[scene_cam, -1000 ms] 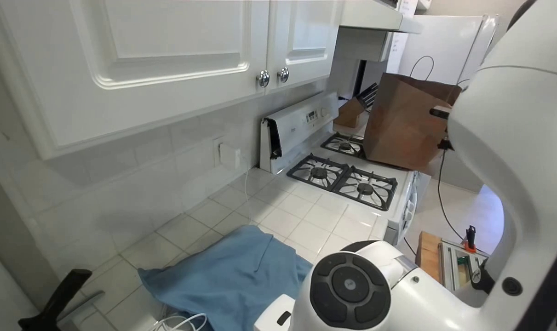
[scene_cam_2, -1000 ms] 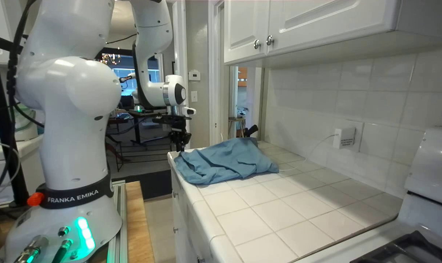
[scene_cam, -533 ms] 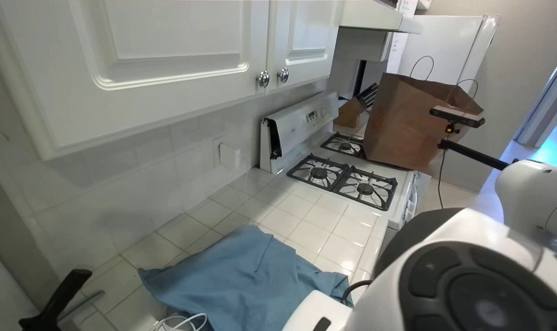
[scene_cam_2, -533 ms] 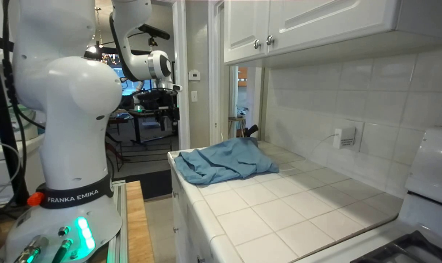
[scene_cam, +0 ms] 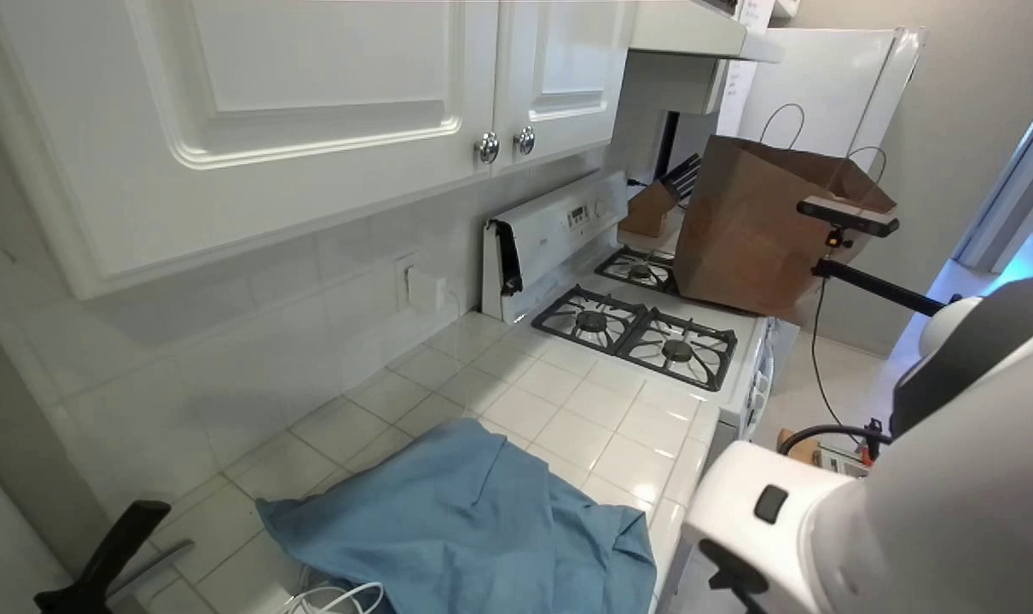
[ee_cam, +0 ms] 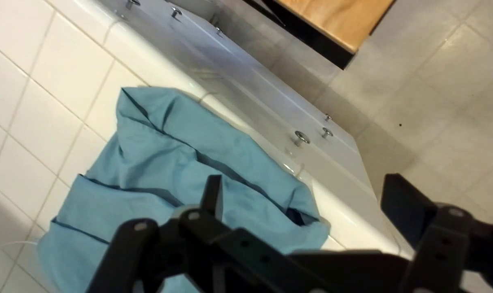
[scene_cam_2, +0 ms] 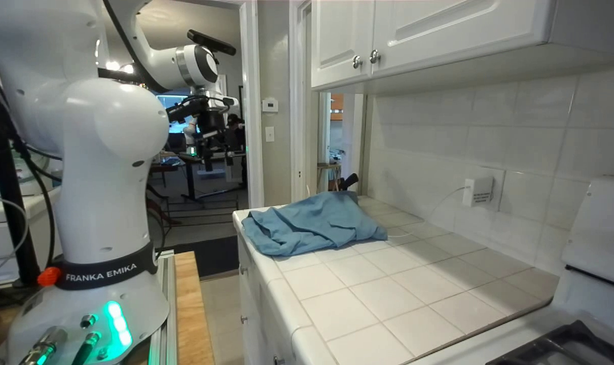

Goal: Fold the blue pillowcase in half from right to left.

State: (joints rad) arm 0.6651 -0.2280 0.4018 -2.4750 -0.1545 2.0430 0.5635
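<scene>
The blue pillowcase (scene_cam: 482, 520) lies wrinkled and bunched on the white tiled counter, with layers folded over one another. In an exterior view the pillowcase (scene_cam_2: 312, 223) sits at the counter's far end, reaching its front edge. From the wrist, the pillowcase (ee_cam: 156, 158) shows several creases and a dark gap at one corner. My gripper (ee_cam: 305, 187) is open, its black fingers far apart with nothing between them. It hangs above and off the counter's front edge, clear of the cloth; the gripper (scene_cam_2: 218, 161) appears in front of the doorway in an exterior view.
A white cord (scene_cam: 333, 597) and a black-handled tool (scene_cam: 107, 558) lie beside the cloth. Upper cabinets (scene_cam_2: 438, 30) overhang the counter (scene_cam_2: 367, 289). A gas stove (scene_cam: 635, 333) carries a brown paper bag (scene_cam: 755, 230). The robot's wooden stand (ee_cam: 340, 18) faces the cabinet fronts.
The gripper has risen and drawn back from the counter edge toward the robot's base, its fingers spreading wider. The pillowcase stays put; more of its near corner is uncovered in an exterior view.
</scene>
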